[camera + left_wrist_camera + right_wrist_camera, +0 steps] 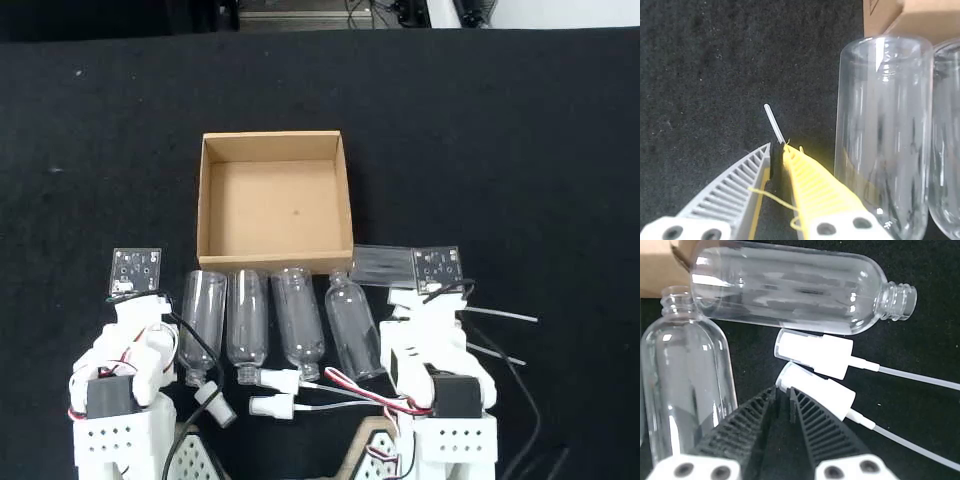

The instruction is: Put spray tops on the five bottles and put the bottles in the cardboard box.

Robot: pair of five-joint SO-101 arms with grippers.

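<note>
Jaws together, the left gripper (777,147) and right gripper (784,390) flank uncapped bottles (246,315) lying just near of the cardboard box (272,147); a closed-jaw nudge could roll them or scatter the spray tops (278,380).

Black table (520,150) carrying everything. Open cardboard box (275,205) sitting upright on it. Row of four clear bottles (299,318) lying side by side just beside box's near wall. Fifth bottle (382,265) lying crosswise at box's near right corner. White spray tops (280,380) lying past row, farther from box. Thin tubes of two more spray tops lying off to box's right, apart from it.
</note>
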